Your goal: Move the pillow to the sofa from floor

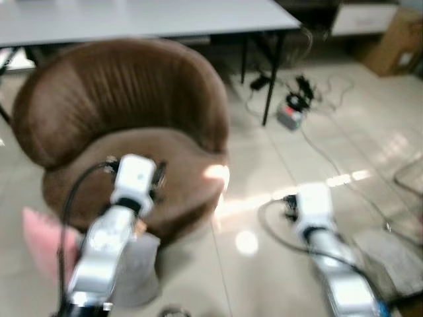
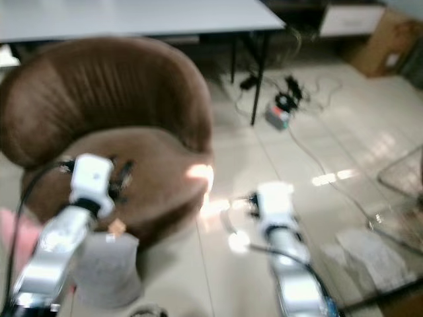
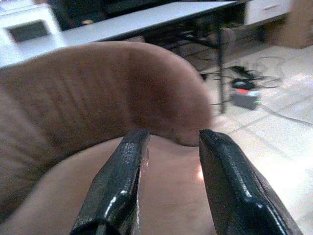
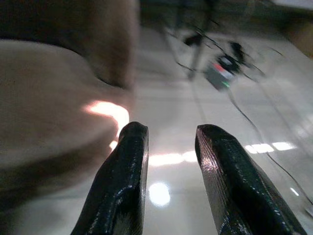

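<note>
Approach step: pillow lies on floor beside sofa; both grippers' fingers released, empty; next, reach down to pillow.

It looked like a lived-in room used partly as a workspace — a brown tub sofa stood on pale floor tiles before a long white tabletop, with cables and a power strip sprawled nearby — and a cardboard box.
</note>
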{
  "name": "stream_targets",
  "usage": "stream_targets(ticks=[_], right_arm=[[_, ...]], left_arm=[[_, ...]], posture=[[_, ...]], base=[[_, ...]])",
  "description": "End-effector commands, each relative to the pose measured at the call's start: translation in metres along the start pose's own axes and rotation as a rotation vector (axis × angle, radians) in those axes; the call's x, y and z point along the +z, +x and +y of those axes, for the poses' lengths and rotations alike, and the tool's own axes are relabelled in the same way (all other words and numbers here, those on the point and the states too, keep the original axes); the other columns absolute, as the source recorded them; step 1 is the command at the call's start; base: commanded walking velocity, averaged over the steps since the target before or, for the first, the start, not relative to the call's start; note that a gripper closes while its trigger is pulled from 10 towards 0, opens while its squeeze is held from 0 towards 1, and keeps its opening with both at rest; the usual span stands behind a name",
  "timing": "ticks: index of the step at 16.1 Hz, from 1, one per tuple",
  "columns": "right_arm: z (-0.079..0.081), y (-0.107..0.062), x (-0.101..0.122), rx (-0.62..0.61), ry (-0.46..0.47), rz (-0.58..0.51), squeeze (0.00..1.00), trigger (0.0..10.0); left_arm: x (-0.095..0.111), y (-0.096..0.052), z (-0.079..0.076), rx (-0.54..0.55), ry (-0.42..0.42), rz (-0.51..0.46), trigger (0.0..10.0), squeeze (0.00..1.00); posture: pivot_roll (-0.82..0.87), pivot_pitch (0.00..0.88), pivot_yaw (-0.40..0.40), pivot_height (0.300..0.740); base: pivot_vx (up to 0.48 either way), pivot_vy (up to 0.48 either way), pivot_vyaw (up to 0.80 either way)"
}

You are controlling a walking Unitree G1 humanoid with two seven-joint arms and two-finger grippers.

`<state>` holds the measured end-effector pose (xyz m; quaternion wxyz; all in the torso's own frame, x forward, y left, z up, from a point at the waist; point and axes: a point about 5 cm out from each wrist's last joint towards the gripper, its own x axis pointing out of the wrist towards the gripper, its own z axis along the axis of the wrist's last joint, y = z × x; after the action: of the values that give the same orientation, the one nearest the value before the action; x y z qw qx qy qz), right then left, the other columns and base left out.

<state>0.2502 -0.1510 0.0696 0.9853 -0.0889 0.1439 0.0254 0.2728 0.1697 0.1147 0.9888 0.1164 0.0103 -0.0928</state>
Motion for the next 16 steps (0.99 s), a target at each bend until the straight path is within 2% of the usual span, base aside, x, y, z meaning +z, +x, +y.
stream_targets(ticks=[1, 3, 16], right_arm=[[-0.0071, -0.001, -0.0035, -0.017, -0.013, 0.009, 0.0, 10.0], [-0.0074, 0.0002, -0.0038, -0.007, -0.022, 0.005, 0.0, 10.0], [-0.004, 0.0026, -0.0041, 0.019, -0.035, -0.01, 0.0, 10.0]], left_arm=[[0.0041, 0.0008, -0.0045, -0.01, 0.006, -0.023, 10.0, 0.0], [0.0063, 0.001, -0.0063, -0.025, -0.001, -0.04, 10.0, 0.0], [0.0067, 0.0012, -0.0072, -0.039, 0.003, -0.044, 10.0, 0.0]], posture=[[-0.04, 0.02, -0.002, 0.74], [-0.04, 0.02, -0.002, 0.74], [-0.03, 0.016, -0.001, 0.74]], base=[[0.0, 0.0, 0.8], [0.0, 0.0, 0.8], [0.291, 0.0, 0.8]])
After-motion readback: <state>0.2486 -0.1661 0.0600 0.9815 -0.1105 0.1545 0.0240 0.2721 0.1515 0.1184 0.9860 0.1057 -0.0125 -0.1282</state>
